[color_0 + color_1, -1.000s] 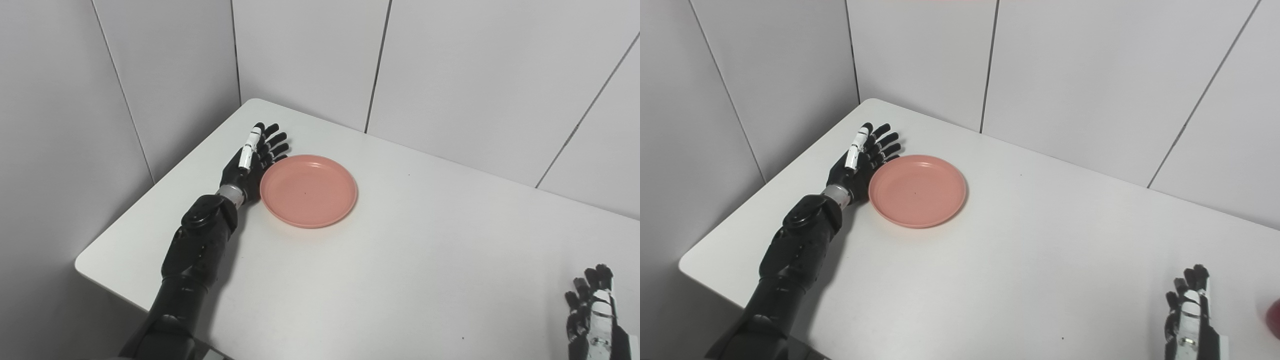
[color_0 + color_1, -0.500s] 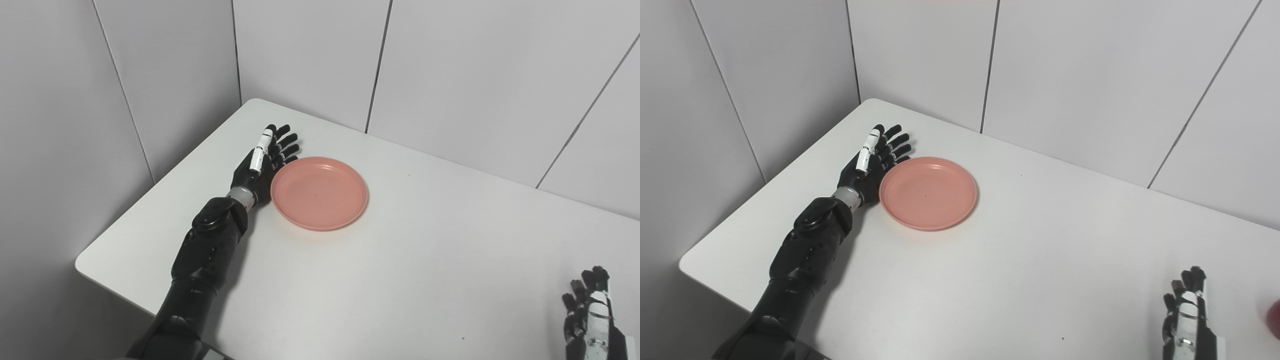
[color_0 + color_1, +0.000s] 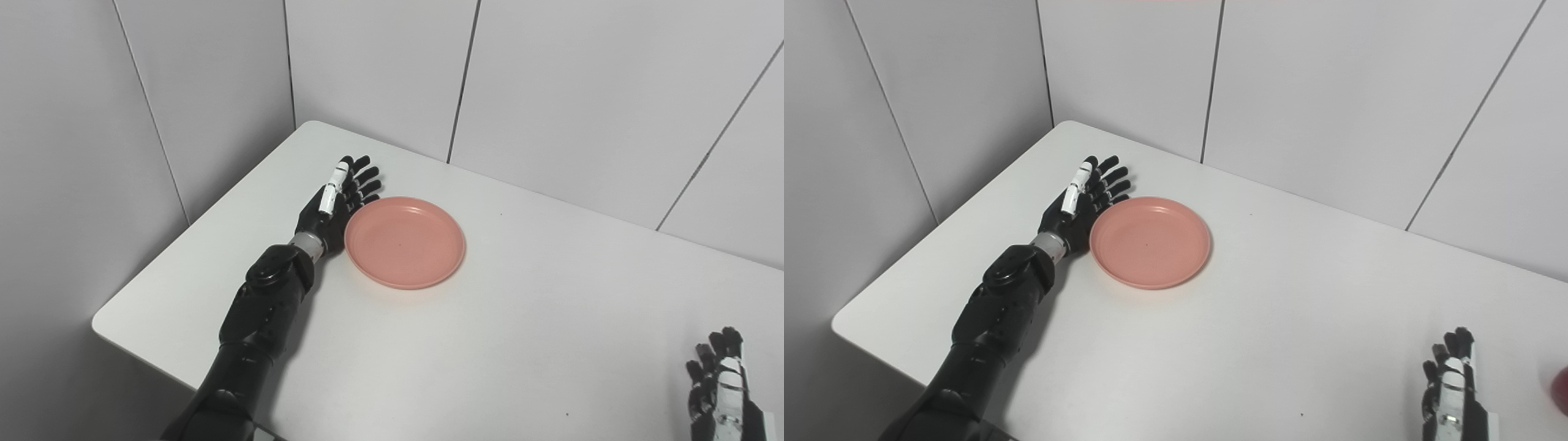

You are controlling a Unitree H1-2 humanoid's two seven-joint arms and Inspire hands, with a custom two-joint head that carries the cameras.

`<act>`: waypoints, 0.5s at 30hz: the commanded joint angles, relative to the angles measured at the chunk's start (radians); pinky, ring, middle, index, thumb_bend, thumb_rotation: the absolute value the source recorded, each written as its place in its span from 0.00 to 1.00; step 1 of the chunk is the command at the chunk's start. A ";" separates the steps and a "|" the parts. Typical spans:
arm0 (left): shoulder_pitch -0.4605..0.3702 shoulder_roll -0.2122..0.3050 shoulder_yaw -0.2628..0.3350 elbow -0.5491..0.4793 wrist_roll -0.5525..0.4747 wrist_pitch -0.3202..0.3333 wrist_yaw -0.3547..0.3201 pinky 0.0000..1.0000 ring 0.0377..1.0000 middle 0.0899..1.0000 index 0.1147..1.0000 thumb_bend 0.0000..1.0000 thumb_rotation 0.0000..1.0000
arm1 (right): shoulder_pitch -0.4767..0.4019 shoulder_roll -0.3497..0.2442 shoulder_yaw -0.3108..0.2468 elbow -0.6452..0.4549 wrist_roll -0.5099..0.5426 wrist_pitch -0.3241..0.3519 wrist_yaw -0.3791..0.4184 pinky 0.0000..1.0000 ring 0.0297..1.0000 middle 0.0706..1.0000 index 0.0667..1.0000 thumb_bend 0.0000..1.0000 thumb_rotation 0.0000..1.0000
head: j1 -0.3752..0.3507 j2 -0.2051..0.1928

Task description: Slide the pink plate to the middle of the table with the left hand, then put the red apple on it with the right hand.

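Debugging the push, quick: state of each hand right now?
Left hand: open, fingers extended, flat against the left rim of the pink plate, holding nothing.
Right hand: open, empty, at the table's near right corner.

Count, both eye views:

- Pink plate (image 3: 405, 242): one, on table.
- Red apple (image 3: 1562, 389): one, only sliver visible at right edge of right eye view; out of left eye view.
- Table (image 3: 520, 318): one, white.
- Hands: two. Left hand (image 3: 334, 205) one, fingers straight and apart, holding nothing, against plate's left rim. Right hand (image 3: 1451, 392) one, low at bottom right, fingers up and apart, holding nothing.
- Wall panels behind table: several, grey, exact number unclear.
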 commanded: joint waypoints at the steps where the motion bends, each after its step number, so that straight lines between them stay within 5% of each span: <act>1: -0.027 -0.007 -0.009 -0.008 0.006 0.016 0.001 0.93 0.92 0.92 0.90 0.35 1.00 | -0.019 0.003 -0.003 -0.021 0.003 -0.044 0.003 1.00 0.99 1.00 0.99 0.11 1.00 | -0.003 0.003; 15: -0.024 -0.024 -0.040 -0.013 0.009 0.023 -0.010 0.92 0.91 0.91 0.89 0.35 1.00 | -0.016 0.004 0.001 -0.021 -0.012 -0.049 0.002 1.00 0.99 0.99 0.99 0.13 1.00 | -0.024 0.012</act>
